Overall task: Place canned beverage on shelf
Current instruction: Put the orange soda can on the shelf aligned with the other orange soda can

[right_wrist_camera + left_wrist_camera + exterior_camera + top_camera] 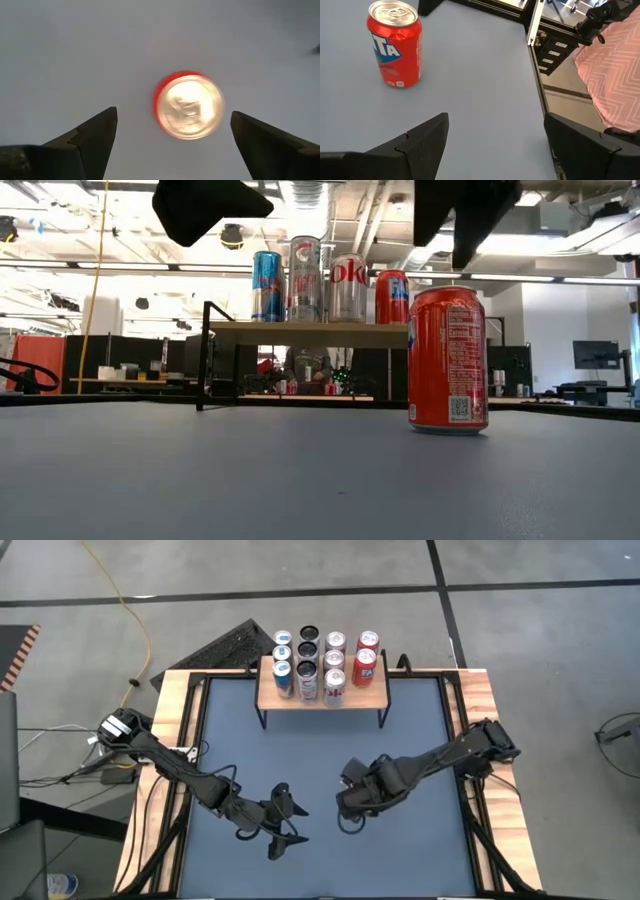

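Note:
A red can (448, 360) stands upright on its base on the grey table top, right of centre; it also shows in the left wrist view (395, 45). My right gripper (173, 117) hangs open above the can's silver top (189, 106), fingers pointing down, clear of it; in the high view my right gripper (352, 808) hides most of the can. My left gripper (285, 825) is open and empty to the can's left, above the table. The shelf (372, 695) stands at the table's far edge with several cans (305, 280) upright on its wooden top (310, 333).
A black keyboard (230, 645) lies beyond the table's far left corner. Black rails and a wooden frame (170, 740) border the table. Pink patterned cloth (615, 75) shows beyond the table's edge. Bare grey surface (320, 755) lies between the can and the shelf.

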Tool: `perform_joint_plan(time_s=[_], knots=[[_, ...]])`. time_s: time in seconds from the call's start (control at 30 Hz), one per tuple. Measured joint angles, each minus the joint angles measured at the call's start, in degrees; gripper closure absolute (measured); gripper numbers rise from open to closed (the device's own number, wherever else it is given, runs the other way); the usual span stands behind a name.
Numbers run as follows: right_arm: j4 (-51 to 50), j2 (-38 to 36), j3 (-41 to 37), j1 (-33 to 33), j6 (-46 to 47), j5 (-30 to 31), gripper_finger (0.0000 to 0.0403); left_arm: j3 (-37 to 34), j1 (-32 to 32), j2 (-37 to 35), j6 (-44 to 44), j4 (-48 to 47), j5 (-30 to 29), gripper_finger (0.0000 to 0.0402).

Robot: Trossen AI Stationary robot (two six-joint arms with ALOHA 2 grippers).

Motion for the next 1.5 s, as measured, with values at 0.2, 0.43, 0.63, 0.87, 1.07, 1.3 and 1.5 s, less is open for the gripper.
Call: perform_joint_plan(time_s=[0.2, 0.43, 0.63, 0.87, 1.07, 1.3, 1.5], knots=[[9.57, -3.06, -7.32, -3.35, -1.80, -5.65, 0.0040, 0.00, 0.00, 0.00, -0.01, -0.49, 0.09, 0.0086], [12.02, -3.52, -13.80, -5.94, 0.05, -7.11, 0.0042, 0.00, 0.00, 0.00, -0.02, -2.54, 0.07, 0.0086], [17.38, -3.48, -14.66, -6.67, -1.82, -10.29, 0.0043, 0.00, -0.02, 0.00, 0.04, -2.82, 0.09, 0.0086], [15.31, -3.37, -14.67, -6.86, -2.06, -10.66, 0.0077, 0.00, -0.02, 0.00, 0.04, -2.87, 0.00, 0.0086], [15.32, -3.35, -14.67, -6.91, -5.28, -11.91, 0.0100, 0.00, -0.02, 0.00, 0.04, -2.95, -0.04, 0.0086], [15.67, -3.37, -14.61, -6.41, -15.51, -12.98, 0.0131, 0.00, 0.00, 0.00, 0.05, -3.12, -0.45, 0.0086], [15.70, -3.37, -14.56, -5.58, -35.17, -13.71, 0.0142, 0.00, 0.00, 0.00, 0.03, -3.14, -1.01, 0.0086]])
